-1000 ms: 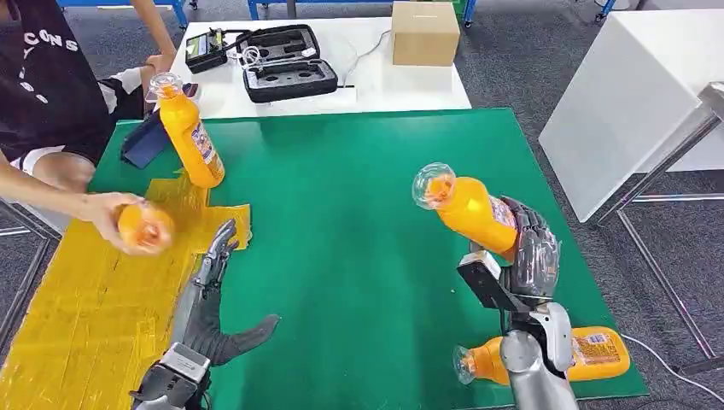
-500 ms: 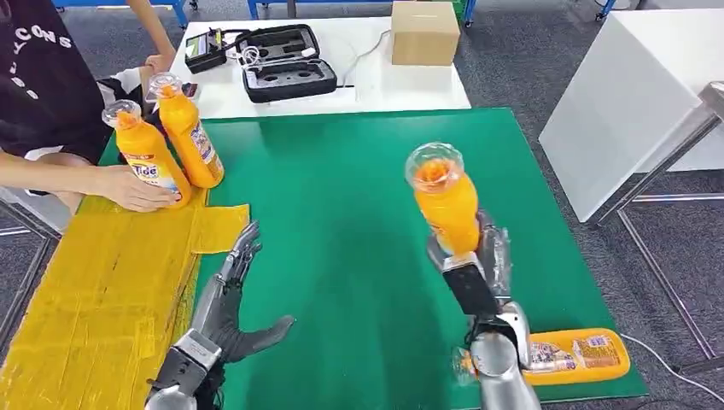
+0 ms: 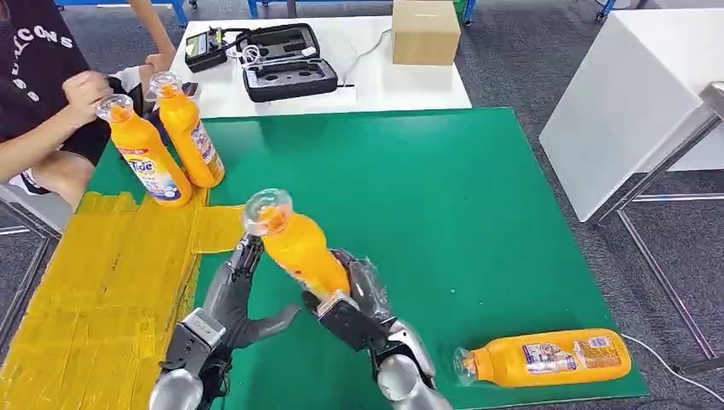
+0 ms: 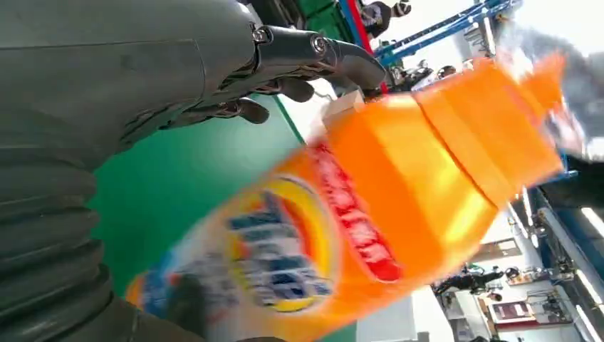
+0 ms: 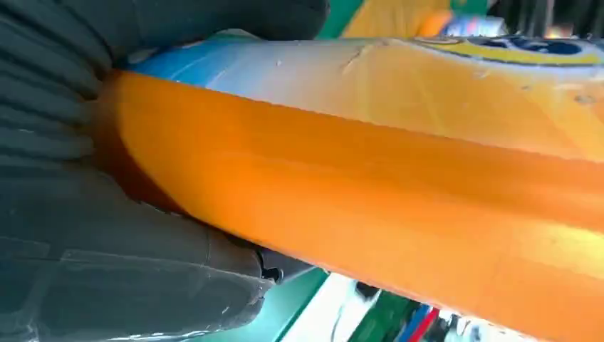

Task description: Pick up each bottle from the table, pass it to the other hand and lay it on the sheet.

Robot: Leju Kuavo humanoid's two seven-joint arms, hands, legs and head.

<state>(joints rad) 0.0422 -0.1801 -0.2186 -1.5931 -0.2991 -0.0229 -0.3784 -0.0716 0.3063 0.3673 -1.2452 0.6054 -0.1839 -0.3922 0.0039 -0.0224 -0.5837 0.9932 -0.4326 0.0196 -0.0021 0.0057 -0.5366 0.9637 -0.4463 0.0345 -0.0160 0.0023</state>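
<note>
- A person's hand [image 3: 85, 88] is at the cap of one of two upright bottles [image 3: 147, 161] standing at the yellow sheet's [image 3: 94, 282] far edge.
- The left hand [image 3: 229, 295] is spread wide, empty, beside the held bottle [image 3: 299, 248].
- The right hand [image 3: 359, 303] grips that tilted orange bottle above the green table [image 3: 444, 188].
- Another bottle [image 3: 546, 356] lies on its side near the table's right front corner.

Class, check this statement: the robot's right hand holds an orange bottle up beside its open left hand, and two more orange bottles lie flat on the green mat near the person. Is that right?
Not quite. The head view shows the two bottles near the person standing upright, at the edge of the yellow sheet. The rest holds: the right hand holds an orange bottle beside the open left hand.
</note>
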